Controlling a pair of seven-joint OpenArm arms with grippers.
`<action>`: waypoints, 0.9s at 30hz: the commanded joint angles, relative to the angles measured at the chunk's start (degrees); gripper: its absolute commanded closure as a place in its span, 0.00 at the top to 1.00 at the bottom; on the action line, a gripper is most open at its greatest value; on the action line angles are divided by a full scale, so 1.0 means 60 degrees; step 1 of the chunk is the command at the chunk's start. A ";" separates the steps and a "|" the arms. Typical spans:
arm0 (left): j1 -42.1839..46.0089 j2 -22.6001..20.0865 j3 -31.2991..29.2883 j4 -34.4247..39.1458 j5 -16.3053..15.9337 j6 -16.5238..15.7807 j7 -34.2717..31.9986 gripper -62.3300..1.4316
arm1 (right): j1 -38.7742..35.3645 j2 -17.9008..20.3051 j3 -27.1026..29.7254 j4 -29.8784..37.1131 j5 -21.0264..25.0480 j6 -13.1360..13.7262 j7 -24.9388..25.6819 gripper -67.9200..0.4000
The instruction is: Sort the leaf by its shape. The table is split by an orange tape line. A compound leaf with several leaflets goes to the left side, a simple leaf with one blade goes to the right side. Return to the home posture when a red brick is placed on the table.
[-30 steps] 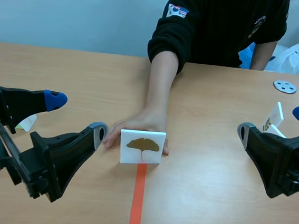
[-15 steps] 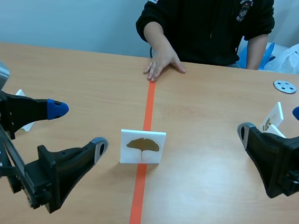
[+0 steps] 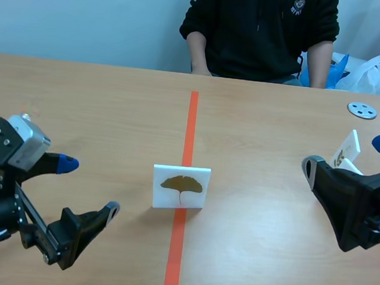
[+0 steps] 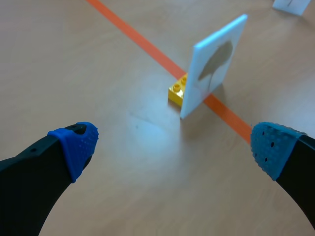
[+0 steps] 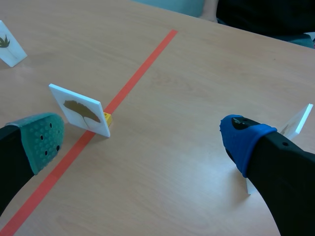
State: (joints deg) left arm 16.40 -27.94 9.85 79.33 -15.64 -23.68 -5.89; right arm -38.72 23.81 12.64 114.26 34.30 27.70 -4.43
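A white card [image 3: 180, 187] showing a single fan-shaped brown leaf stands upright on the orange tape line [image 3: 190, 122] at mid-table. A small yellow brick [image 4: 177, 91] behind it props it up. My left gripper [image 3: 89, 187] is open, low over the table on the card's left and apart from it. In the left wrist view the card [image 4: 214, 64] stands ahead of the open gripper [image 4: 172, 143]. My right gripper [image 3: 350, 155] hangs open at the right side. In the right wrist view the card [image 5: 81, 110] lies ahead, toward the green-padded finger [image 5: 45, 138].
Another leaf card [image 3: 346, 151] stands on the right side next to my right gripper. A further leaf card [image 5: 10, 45] stands on the left side. A metal disc [image 3: 362, 110] lies at the far right. A person [image 3: 261, 28] sits across the table.
The person's hand let go of the card and drew back off the table. My left arm has dropped lower and pulled back toward the front left. The right arm kept still.
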 commanded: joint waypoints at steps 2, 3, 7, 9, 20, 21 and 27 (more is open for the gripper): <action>0.0087 0.0113 -0.0091 0.0273 -0.0178 -0.0007 -0.0386 1.00 | 0.0131 0.0047 0.0025 0.0004 0.0069 -0.0044 0.0153 1.00; 0.0062 0.0193 -0.0091 0.0255 -0.0211 -0.0007 -0.0463 1.00 | 0.0131 0.0047 0.0025 0.0000 0.0069 -0.0044 0.0149 1.00; -0.0251 0.0430 0.0080 0.0058 -0.0120 -0.0015 -0.0878 1.00 | 0.0131 0.0051 0.0025 0.0000 0.0069 -0.0044 0.0149 1.00; -0.0608 0.0477 0.0328 -0.0164 0.0244 -0.0011 -0.0973 1.00 | 0.0131 0.0047 0.0025 -0.0011 0.0069 -0.0044 0.0149 1.00; -0.2699 0.0557 0.1883 -0.2630 0.1290 -0.0015 -0.2353 1.00 | 0.0131 0.0051 0.0025 -0.0062 0.0069 -0.0044 0.0149 1.00; -0.2881 0.0557 0.2047 -0.2885 0.1337 -0.0018 -0.2535 1.00 | 0.0131 0.0047 0.0025 -0.0062 0.0069 -0.0044 0.0149 1.00; -0.3880 0.0776 0.2983 -0.4138 0.1920 -0.0040 -0.3340 1.00 | 0.0131 0.0044 0.0025 -0.0062 0.0069 -0.0044 0.0153 1.00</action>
State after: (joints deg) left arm -5.91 -24.32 27.88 53.25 -3.95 -23.79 -24.58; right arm -38.72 23.81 12.64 113.73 34.30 27.68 -4.40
